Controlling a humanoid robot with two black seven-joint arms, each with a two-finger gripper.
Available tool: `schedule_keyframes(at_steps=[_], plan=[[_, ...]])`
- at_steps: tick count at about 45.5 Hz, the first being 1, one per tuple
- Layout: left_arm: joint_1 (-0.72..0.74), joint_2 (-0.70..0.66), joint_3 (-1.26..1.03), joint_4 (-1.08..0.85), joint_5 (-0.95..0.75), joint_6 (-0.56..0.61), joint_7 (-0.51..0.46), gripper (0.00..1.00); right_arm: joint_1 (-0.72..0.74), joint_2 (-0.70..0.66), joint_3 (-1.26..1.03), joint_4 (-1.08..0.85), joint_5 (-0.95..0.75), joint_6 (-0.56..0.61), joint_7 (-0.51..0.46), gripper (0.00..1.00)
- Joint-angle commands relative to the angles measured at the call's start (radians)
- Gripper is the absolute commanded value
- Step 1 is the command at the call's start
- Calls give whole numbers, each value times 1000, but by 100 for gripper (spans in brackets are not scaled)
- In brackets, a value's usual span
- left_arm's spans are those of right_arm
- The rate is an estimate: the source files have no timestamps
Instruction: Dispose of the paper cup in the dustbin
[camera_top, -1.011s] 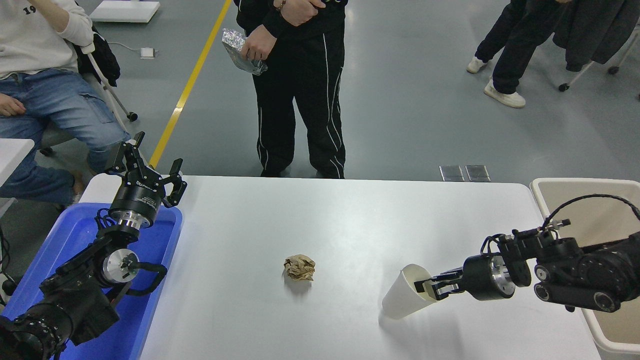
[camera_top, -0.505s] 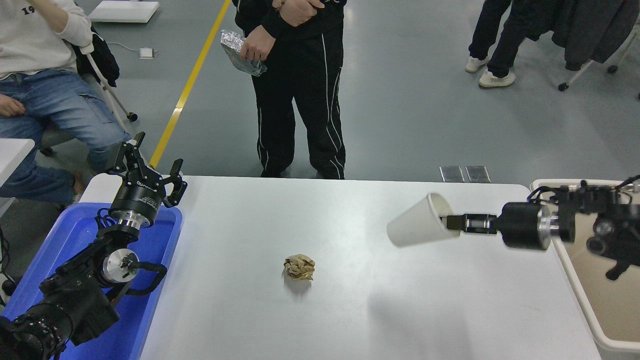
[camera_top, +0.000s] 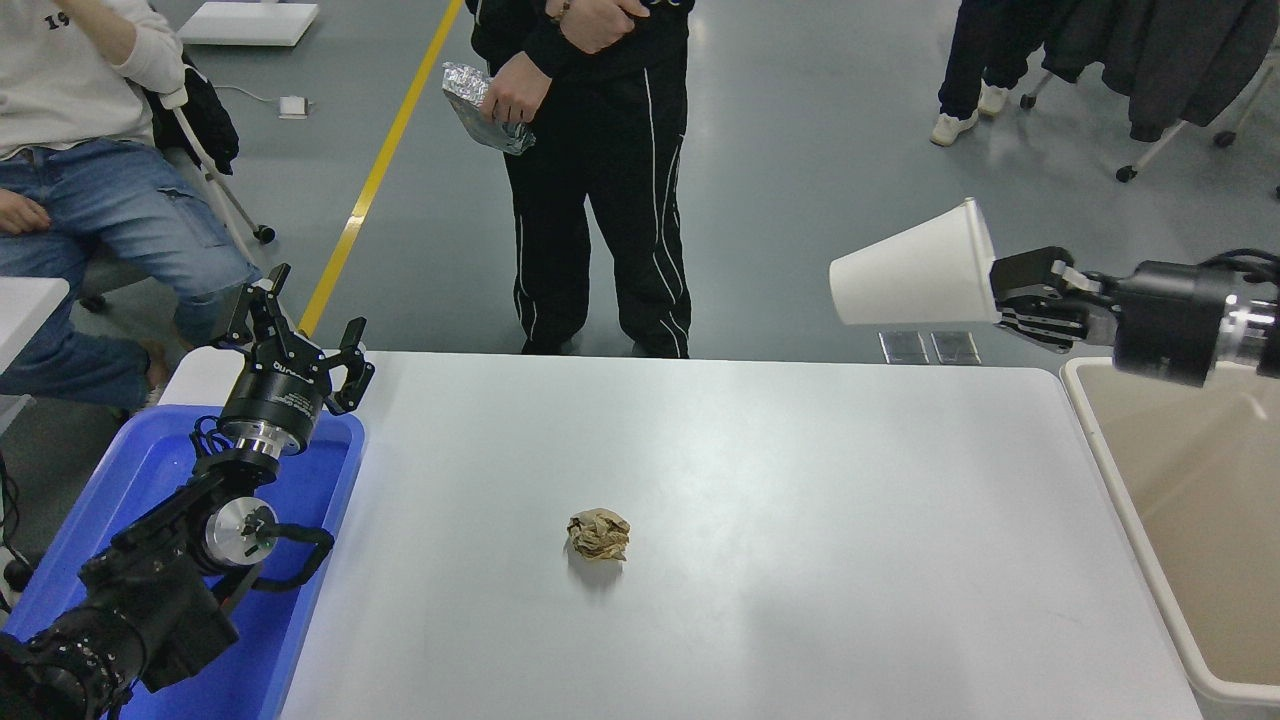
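The white paper cup (camera_top: 915, 278) hangs in the air on its side, base pointing left, high above the table's far right corner. My right gripper (camera_top: 1005, 292) is shut on the cup's rim and comes in from the right edge. The beige dustbin (camera_top: 1120, 500) stands against the table's right side, below and to the right of the cup; its inside shows nothing in it. My left gripper (camera_top: 300, 340) is open and parked at the lower left over the blue tray.
A crumpled brown paper ball (camera_top: 599, 534) lies mid-table. A blue plastic tray (camera_top: 130, 480) sits at the left under the left arm. A person in black (camera_top: 600, 170) stands at the far edge; another sits at the far left.
My right gripper has lifted the cup off the table, raised it high and carried it to the right toward the dustbin. The left arm has not moved.
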Motion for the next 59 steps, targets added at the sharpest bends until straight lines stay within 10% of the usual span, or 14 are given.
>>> schedule_keyframes(at_steps=[1,27,45,59], plan=[[0,0,0,0,0,0,0,100,-35,9,26,-166,83,19,-1,0],[0,0,0,0,0,0,0,100,-275,433,-15,-1338,200,9,-80,0],[0,0,0,1,0,0,0,100,-402,536,-35,-1416,203,-202,-447,0],[0,0,0,0,0,0,0,100,-514,654,-25,-1416,203,-340,-495,0]])
